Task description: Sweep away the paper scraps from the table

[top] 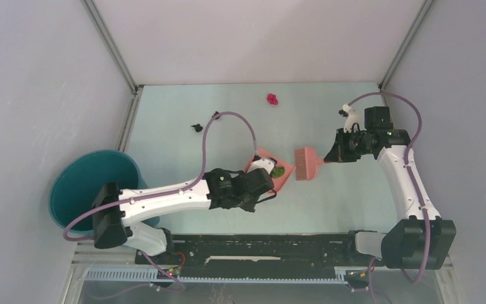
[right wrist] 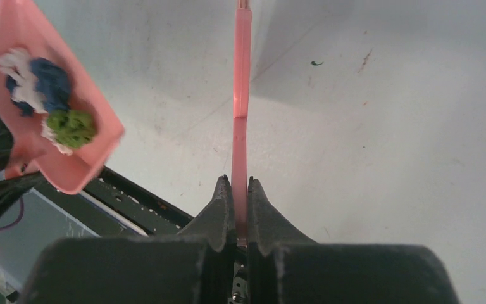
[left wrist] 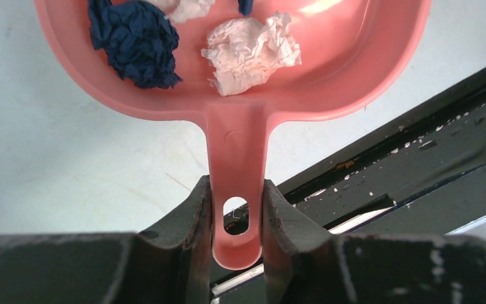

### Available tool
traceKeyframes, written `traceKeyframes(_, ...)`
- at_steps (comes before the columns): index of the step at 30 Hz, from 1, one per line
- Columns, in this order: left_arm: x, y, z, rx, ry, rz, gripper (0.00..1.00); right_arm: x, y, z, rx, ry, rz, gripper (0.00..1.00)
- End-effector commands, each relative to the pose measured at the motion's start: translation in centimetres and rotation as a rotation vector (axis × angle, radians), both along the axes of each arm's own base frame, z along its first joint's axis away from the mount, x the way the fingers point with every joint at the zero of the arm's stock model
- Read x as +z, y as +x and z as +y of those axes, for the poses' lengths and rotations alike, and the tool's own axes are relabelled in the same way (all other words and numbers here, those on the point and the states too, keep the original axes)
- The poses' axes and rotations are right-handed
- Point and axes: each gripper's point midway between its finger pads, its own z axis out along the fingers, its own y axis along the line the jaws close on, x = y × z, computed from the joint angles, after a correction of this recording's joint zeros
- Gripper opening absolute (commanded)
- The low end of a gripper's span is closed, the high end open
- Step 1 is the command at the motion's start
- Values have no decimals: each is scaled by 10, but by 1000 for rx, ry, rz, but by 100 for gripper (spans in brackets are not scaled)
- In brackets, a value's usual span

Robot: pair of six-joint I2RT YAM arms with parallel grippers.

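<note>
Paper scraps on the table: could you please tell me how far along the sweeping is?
Done: a dark blue wad, a white wad and a green wad lie in the dustpan. In hand: the left claw holds it, the right claw the brush. Left: a magenta scrap and two black scraps on the far table.

Three paper scraps (top: 272, 99) are counted loose on the tabletop (top: 177, 145): one magenta at the far side and two black ones (top: 197, 127) to its left. In the single dustpan (left wrist: 237, 145), one green wad (right wrist: 71, 126), one dark blue wad (left wrist: 136, 41) and two white wads (left wrist: 250, 50) are made out; a further blue bit is cut off at the frame edge. One brush (top: 305, 163) and one bucket (top: 82, 180) are seen.
</note>
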Motion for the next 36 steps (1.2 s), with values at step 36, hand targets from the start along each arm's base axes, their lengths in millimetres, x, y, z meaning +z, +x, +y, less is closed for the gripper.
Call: traceKeyframes(36,190,-9,266,1049,-1224,-226,0,-28,-3,22,89,121,10,0)
